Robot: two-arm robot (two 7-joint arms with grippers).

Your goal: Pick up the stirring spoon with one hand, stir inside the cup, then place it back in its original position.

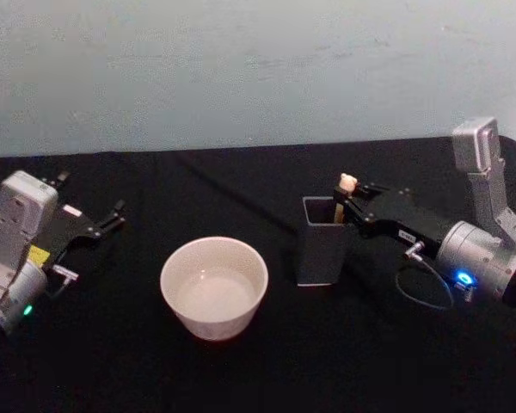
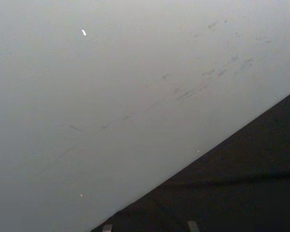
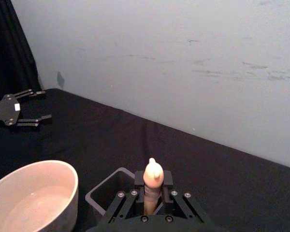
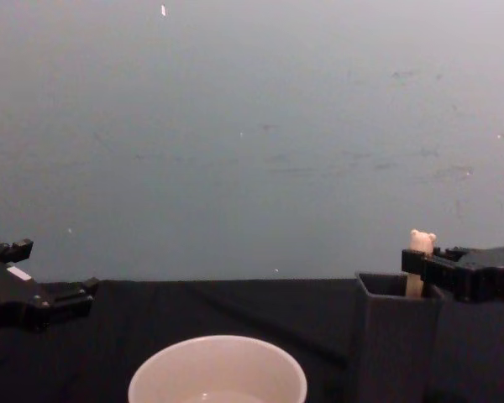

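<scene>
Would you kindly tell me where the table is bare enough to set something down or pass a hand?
Bare black cloth lies between the left gripper and the cup, and along the back edge. It is crowded at the holder, where the right gripper clasps the stirring spoon.

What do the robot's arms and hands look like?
Both arms are chunky silver-grey metal. The left arm has a green light and a yellow sticker. The right arm has a blue light ring and a thin looping cable. The left hand and right hand are black, with two skinny fingers each.
</scene>
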